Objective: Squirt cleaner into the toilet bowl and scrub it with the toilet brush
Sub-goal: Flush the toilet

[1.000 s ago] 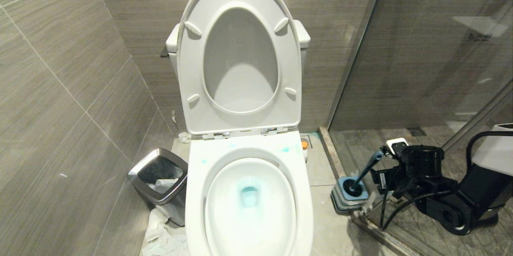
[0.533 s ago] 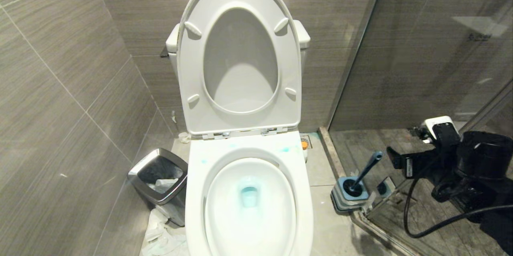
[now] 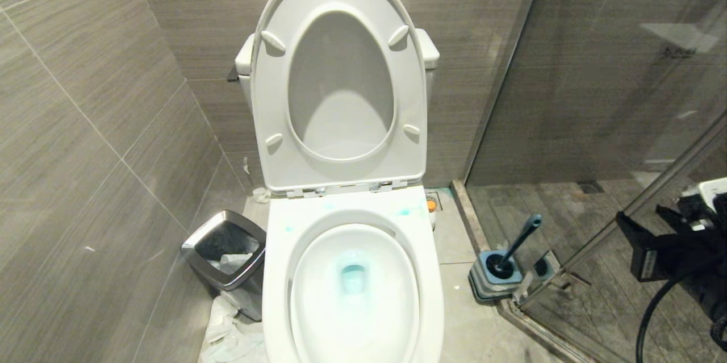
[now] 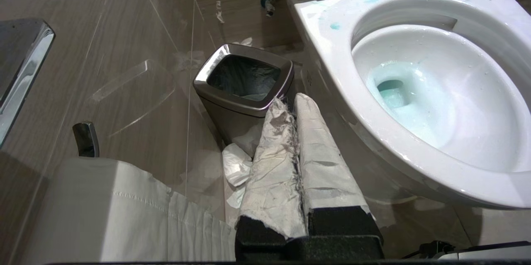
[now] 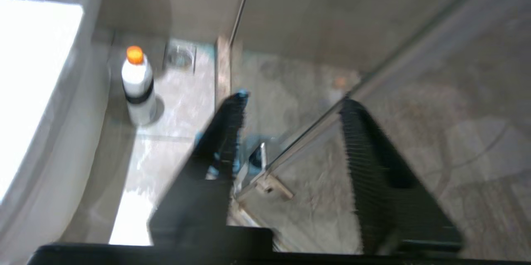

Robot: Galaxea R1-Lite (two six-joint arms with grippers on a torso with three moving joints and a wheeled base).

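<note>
We lose the near end of the toilet bowl (image 3: 352,221) past the bottom edge of the head view, and the brush head of the toilet brush (image 3: 519,243) is sunk out of sight in its holder (image 3: 495,279) at lower right. The right gripper (image 3: 639,226) is cut by the right edge there, and the right wrist view is smeared throughout. A white bottle (image 5: 138,84) at its upper left carries a label we cannot read.

Black right claw (image 5: 290,132) – ribbed fingers, left claw (image 4: 290,103) – white-wrapped fingers, black cable
</note>
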